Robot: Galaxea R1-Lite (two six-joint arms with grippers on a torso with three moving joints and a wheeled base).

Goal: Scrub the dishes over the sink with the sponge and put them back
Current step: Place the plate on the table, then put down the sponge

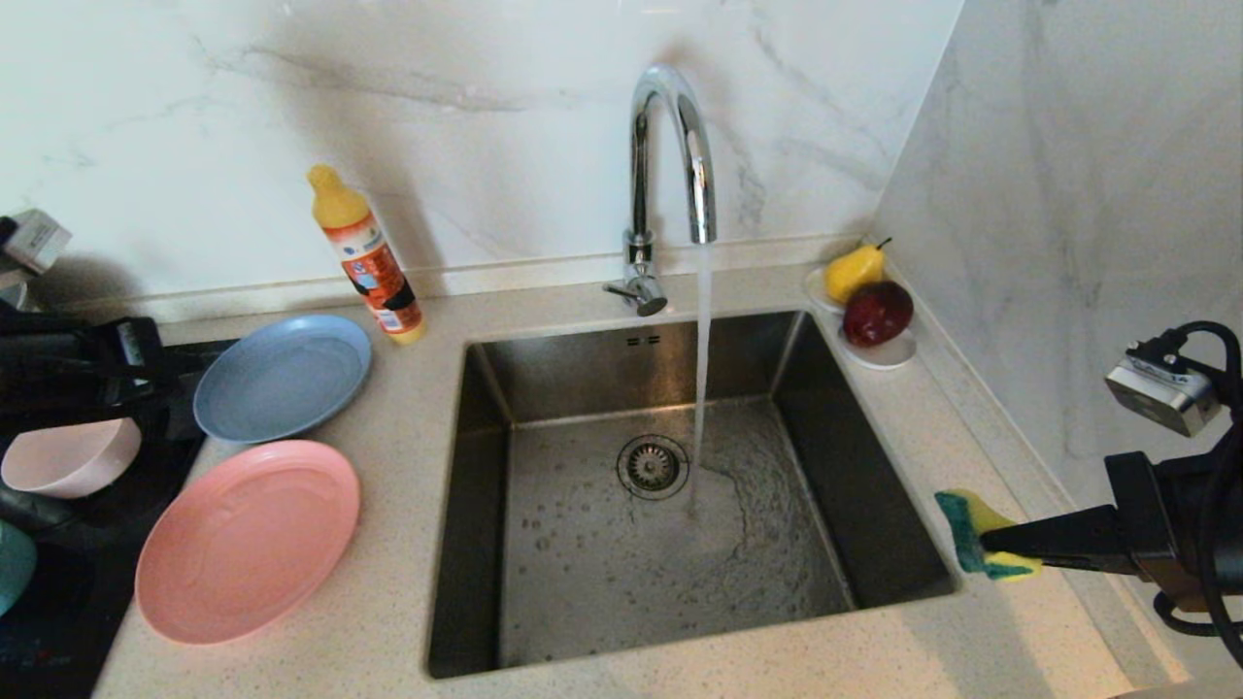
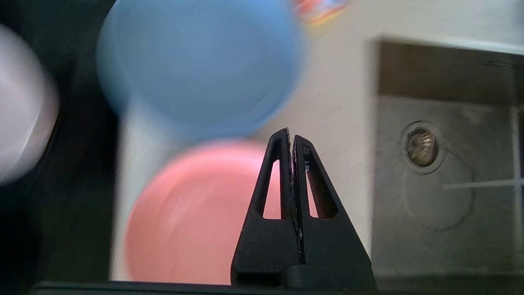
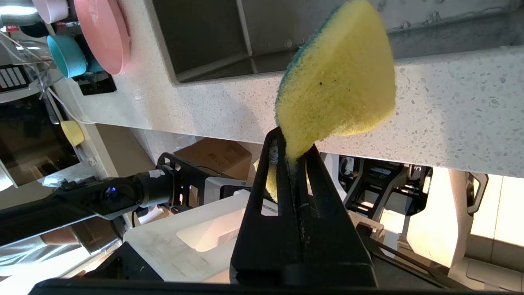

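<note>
Nearest, my right gripper (image 1: 983, 546) pinches the sponge (image 1: 971, 544) between closed jaws over the counter right of the sink (image 1: 486, 427). Left of the basin I see the pink plate (image 1: 248, 540), then the blue plate (image 1: 283, 376) farther back. My left gripper (image 2: 291, 141) hangs above them, jaws pressed together and empty, with the pale pink bowl (image 1: 70, 456) and teal bowl (image 1: 15, 575) at far left.

Salmon-pink plate (image 1: 248, 541), grey-blue plate (image 1: 283, 376), yellow-and-green sponge (image 1: 981, 547), orange yellow-capped bottle (image 1: 366, 254), white grey-veined marble wall (image 1: 486, 116), black claw (image 2: 291, 137)

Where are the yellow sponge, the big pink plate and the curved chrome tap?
Yellow-and-green sponge (image 3: 339, 78), right wrist view, yellow face.
Large salmon-pink plate (image 1: 248, 540), head view, centre.
Curved chrome tap (image 1: 670, 97), head view, arch.
</note>
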